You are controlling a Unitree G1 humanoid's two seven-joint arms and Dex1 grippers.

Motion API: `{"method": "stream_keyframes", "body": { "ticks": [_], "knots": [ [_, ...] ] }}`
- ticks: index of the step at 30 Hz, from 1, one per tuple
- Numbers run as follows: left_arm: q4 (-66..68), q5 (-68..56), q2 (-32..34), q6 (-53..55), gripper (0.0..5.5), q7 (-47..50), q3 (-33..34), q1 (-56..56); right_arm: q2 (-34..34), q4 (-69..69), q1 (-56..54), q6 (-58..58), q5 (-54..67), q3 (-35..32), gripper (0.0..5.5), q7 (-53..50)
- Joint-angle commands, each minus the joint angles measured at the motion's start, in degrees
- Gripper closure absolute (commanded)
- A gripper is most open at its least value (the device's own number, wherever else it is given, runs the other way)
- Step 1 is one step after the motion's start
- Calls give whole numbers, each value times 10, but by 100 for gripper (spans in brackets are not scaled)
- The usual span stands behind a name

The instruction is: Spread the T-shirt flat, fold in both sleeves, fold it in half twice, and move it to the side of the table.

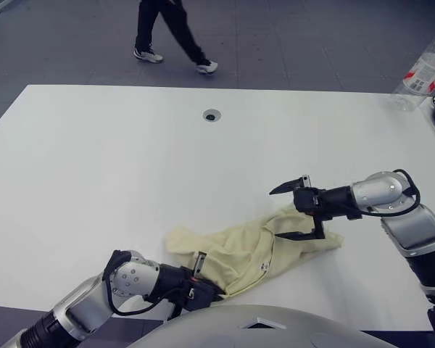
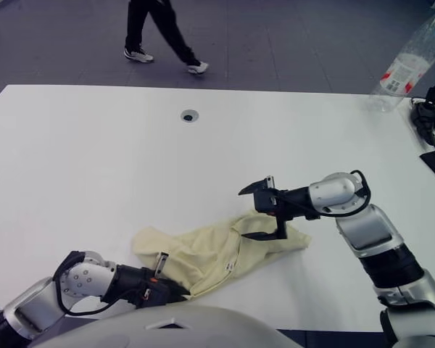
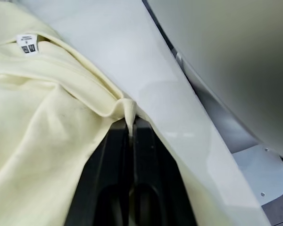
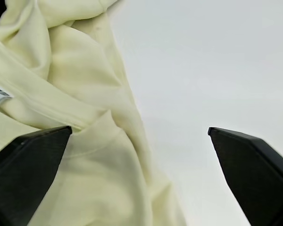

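Between the closed fingers of the left hand (image 3: 131, 125), a thin fold of the pale yellow T-shirt (image 1: 232, 250), pinched firmly at the edge nearest to this hand. In front of the left hand and toward the right hand, the other part of the T-shirt, crumpled in a low heap on the white tabletop (image 1: 94, 167), not spread flat, with one loose end just beyond the left hand. Not far from the pinched fold, a small white label (image 3: 27, 42) sewn at a seam. At the opposite end of the heap, the right hand (image 1: 277, 214), opened wide, with nothing held between the fingers: one finger over the cloth, the other over bare tabletop just beside the cloth. Impossible to tell whether the lower finger touches the cloth. Both hands close to the near edge of the tabletop, the T-shirt between them. Well beyond both hands, a small round hole (image 1: 212, 115) in the tabletop. Far beyond the right hand, at the far corner, a clear plastic bottle (image 1: 424, 72).
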Motion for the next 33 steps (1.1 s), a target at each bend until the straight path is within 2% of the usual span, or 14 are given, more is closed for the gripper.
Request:
{"method": "stream_keyframes", "body": {
  "ticks": [1,2,7,13,19,27,33],
  "knots": [
    [55,51,9,31,548,-41,-69,22,2,21,-24,30,15,22,10,37],
    [60,57,9,32,548,-37,-70,19,2,31,-29,29,11,29,10,42],
    [97,90,16,34,550,-19,-63,-7,-1,63,-41,34,6,43,79,62],
    [125,110,46,24,550,-4,-42,-24,-21,49,-19,34,24,36,182,88],
    [119,100,47,25,550,2,-33,-19,-28,43,2,11,26,28,288,90],
    [131,112,53,25,550,19,-25,-18,-52,39,26,-22,20,1,425,82],
    [146,120,69,24,550,38,-9,-19,-91,27,83,-65,22,-58,529,62]
  ]
}}
